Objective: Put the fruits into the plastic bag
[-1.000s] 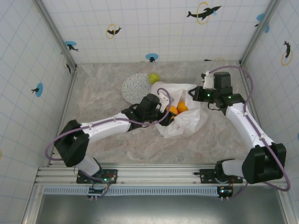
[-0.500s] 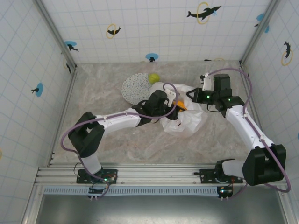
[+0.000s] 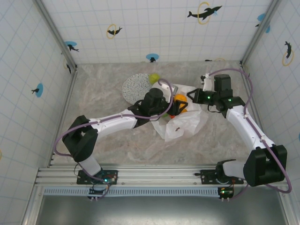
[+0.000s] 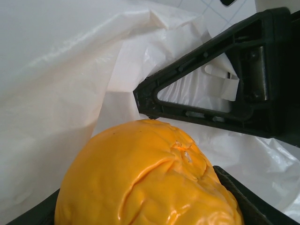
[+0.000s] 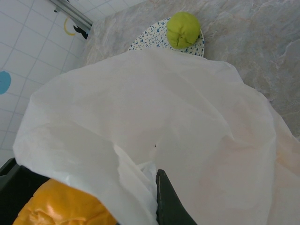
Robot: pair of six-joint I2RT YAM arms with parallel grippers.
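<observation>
Orange fruit (image 4: 150, 178) has shifted farther over the plastic bag (image 3: 187, 123).

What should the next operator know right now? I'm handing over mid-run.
Left gripper: shut on an orange fruit, at the plastic bag mouth, not yet released.
Right gripper: shut, pinching the bag's edge and holding it up.
The green fruit sits at the edge of the plate, outside the bag.
Left to do: drop the orange fruit in, then fetch the green fruit. The bag's contents are partly visible.
</observation>
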